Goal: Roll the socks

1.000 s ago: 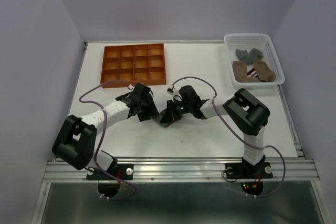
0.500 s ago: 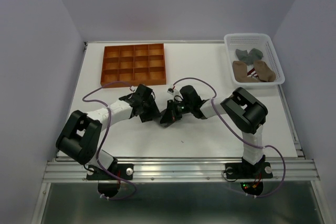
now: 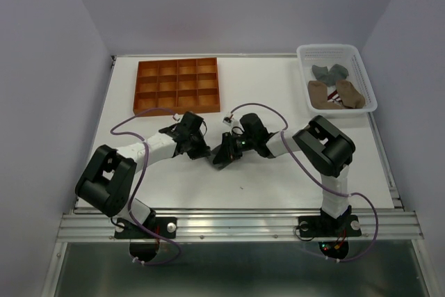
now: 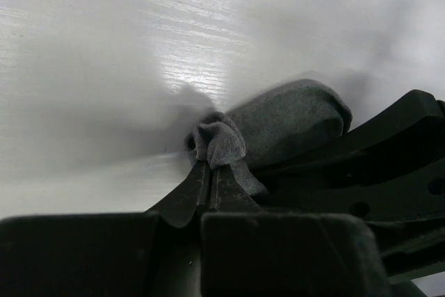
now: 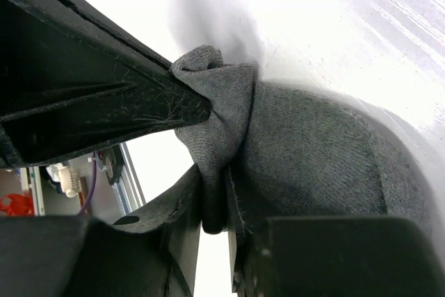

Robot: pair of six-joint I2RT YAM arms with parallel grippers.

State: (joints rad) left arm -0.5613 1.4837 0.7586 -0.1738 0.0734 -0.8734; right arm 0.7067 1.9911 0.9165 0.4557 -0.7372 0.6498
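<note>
On tabletop (image 3: pixel 278 179) centre: grey sock (image 4: pixel 288 119), bunched. left gripper (image 4: pixel 211 175) clamped tight on fold; right gripper (image 5: pixel 214 203) nips same fold, narrow gap. Risk: opposing pulls, thin pinch slips, roll unravels.

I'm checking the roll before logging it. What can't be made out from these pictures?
Grey sock: top view, both tools cover it; how far it is rolled is unclear.
Right tool: right wrist view, fabric fills the gap; clamped or loose, cannot tell.
Left tool, shut on a fold: its body hides the sock's near side in the left wrist view.
Basket: top view, basket socks too small to count.
</note>
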